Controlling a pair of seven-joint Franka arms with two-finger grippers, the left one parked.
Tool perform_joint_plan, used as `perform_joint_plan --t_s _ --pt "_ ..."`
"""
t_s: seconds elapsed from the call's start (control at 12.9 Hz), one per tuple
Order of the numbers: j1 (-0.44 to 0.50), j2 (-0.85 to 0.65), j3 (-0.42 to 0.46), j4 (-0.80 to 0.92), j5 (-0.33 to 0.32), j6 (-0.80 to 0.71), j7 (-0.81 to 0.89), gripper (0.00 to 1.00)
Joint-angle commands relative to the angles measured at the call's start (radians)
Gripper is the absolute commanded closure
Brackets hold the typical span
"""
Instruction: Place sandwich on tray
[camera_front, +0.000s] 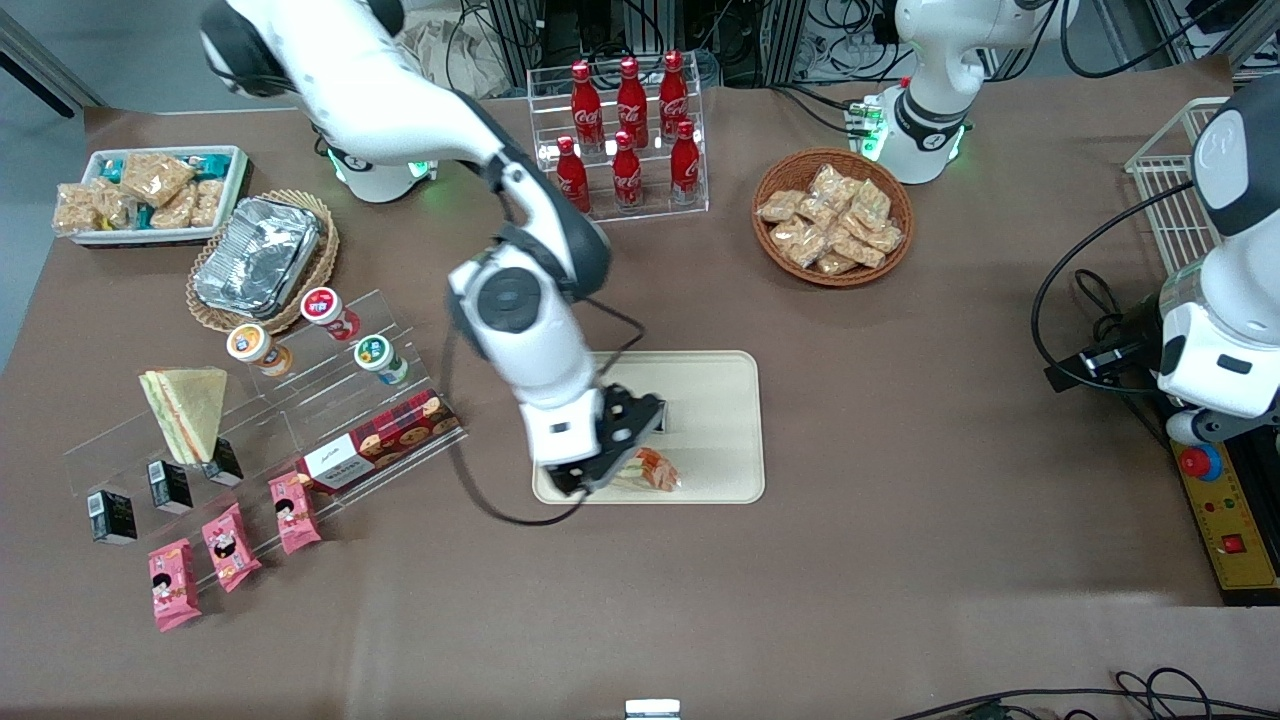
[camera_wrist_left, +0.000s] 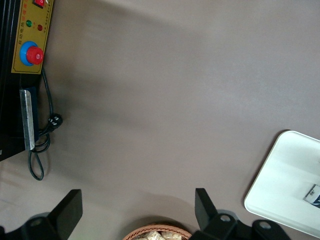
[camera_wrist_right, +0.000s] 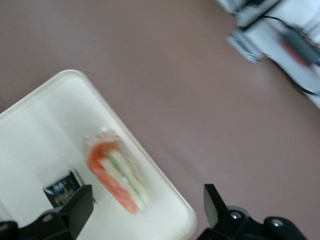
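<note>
The other sandwich (camera_front: 188, 409), with greenish filling, stands on the clear shelf (camera_front: 270, 420) well apart from the gripper (camera_front: 612, 462), toward the working arm's end of the table. The gripper hangs over the tray (camera_front: 715, 420), its fingers (camera_wrist_right: 76, 207) spread apart and holding nothing. The sandwich (camera_front: 650, 470) lies on the tray just below the gripper, near the tray's rim, with a small dark label (camera_wrist_right: 62, 187) beside it.

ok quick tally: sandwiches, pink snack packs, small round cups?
Sandwiches: 2, one on the tray under the open gripper, one on the clear rack
Pink snack packs: 3
Round cups: 3
Total: 8
</note>
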Motion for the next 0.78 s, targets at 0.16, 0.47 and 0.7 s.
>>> perform_joint_plan --t_s 0.16,0.47,0.7 --pt "-0.178 -0.166 -0.006 -0.026 0.028 -0.209 0.111 0.02" --pt "-0.313 -0.260 -0.050 -0.027 0.025 -0.342 0.128 0.02" --pt "-0.407 -0.299 -0.059 -0.029 0.108 -0.411 0.131 0.02"
